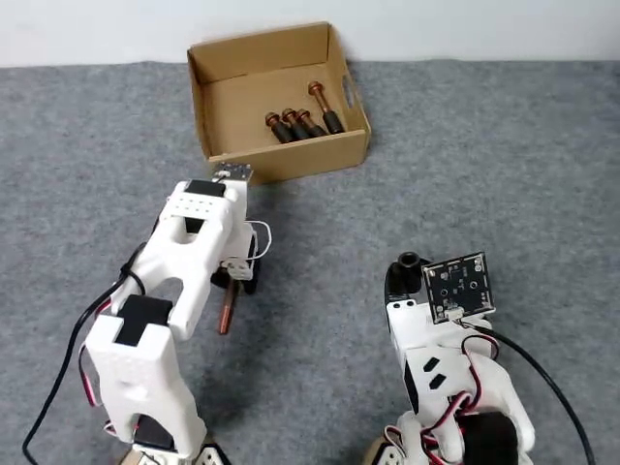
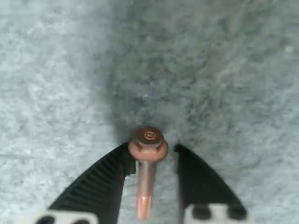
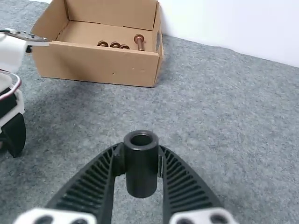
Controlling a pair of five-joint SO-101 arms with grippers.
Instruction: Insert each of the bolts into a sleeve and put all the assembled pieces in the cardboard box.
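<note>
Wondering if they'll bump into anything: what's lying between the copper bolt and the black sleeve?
Nothing. The high view shows just bare carpet between the bolt and the sleeve.

High view: the left arm (image 1: 199, 228) covers the bolt (image 1: 227, 312) at its head; you get just the shank. The camera board (image 1: 458, 287) is beside the sleeve (image 1: 409, 262). Right wrist view: the cardboard box (image 3: 93, 65) front wall masks the assembled pieces (image 3: 114, 45) below their heads.
</note>
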